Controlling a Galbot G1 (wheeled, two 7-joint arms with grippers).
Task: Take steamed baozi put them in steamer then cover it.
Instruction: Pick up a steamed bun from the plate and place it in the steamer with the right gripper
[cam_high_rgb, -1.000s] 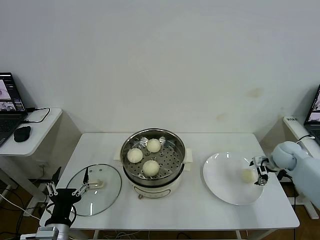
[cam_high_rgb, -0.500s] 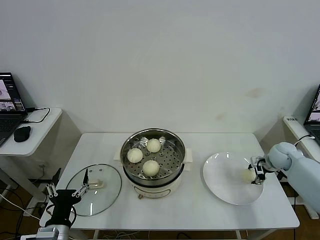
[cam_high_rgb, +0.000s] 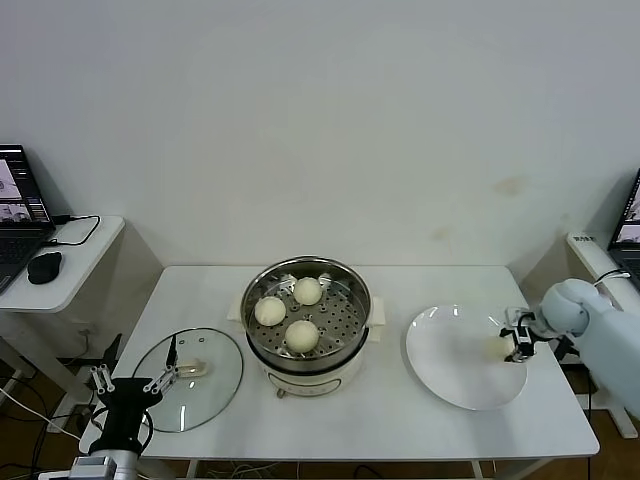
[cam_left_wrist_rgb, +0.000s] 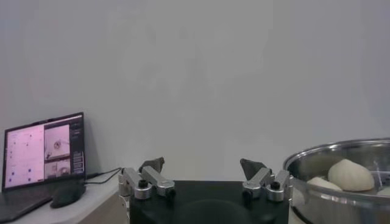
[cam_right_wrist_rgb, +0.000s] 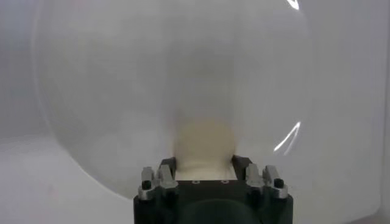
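R tool (cam_high_rgb: 514, 343) pinching last baozi (cam_right_wrist_rgb: 203, 145) on plate (cam_high_rgb: 450, 375); L tool (cam_left_wrist_rgb: 204, 178) spread, parked by lid (cam_high_rgb: 215, 375).

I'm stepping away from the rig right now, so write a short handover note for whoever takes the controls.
Right gripper: shut on the last baozi, at the right side of the white plate.
Left gripper: open, idle at the table's front left corner, near the glass lid.
Done: three baozi sit on the perforated tray in the steamer.
Left: carry the fourth bun into the steamer, then put the lid on.
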